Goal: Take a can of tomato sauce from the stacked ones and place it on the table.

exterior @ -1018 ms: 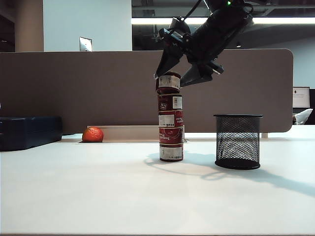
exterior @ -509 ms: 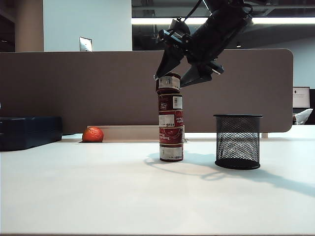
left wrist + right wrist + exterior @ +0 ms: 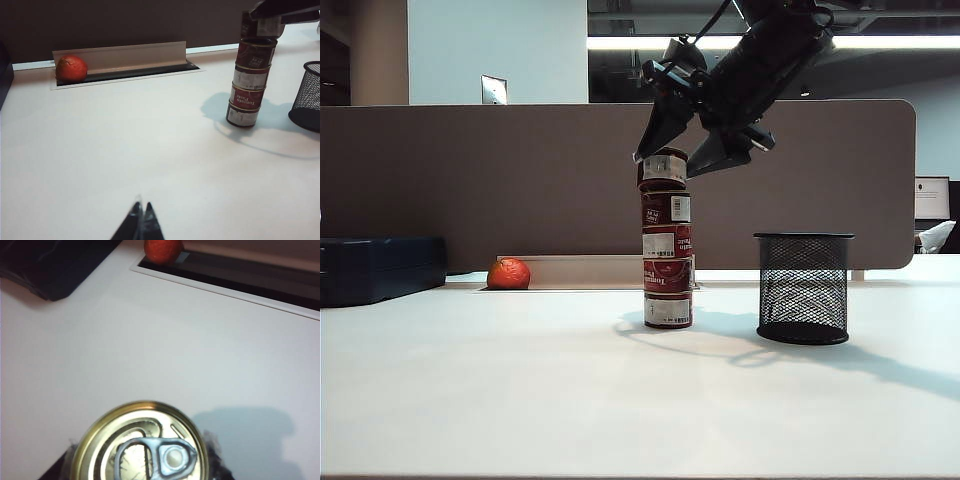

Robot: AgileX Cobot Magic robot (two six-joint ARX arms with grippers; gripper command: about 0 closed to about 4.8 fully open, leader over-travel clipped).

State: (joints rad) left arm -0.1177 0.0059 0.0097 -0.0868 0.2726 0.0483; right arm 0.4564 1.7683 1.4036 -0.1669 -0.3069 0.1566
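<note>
At upper centre of the exterior frame, the right end effector [image 3: 676,158] clamps the top can of tomato sauce [image 3: 664,168] on the stacked ones [image 3: 667,262] — left end effector [image 3: 139,216] pressed together, low over the tabletop [image 3: 125,150].

Stacked cans [image 3: 667,240] mid-table [image 3: 520,390] — mesh cup [image 3: 804,288] right, fruit [image 3: 508,273] back-left by the partition [image 3: 470,180].

occluded: top can [image 3: 140,447] sides | cropped: left gripper [image 3: 139,221] fingers

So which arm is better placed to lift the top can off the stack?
The right. Its end effector already straddles the top can of the stack; the left end effector sits shut, low over the table, away from it.
</note>
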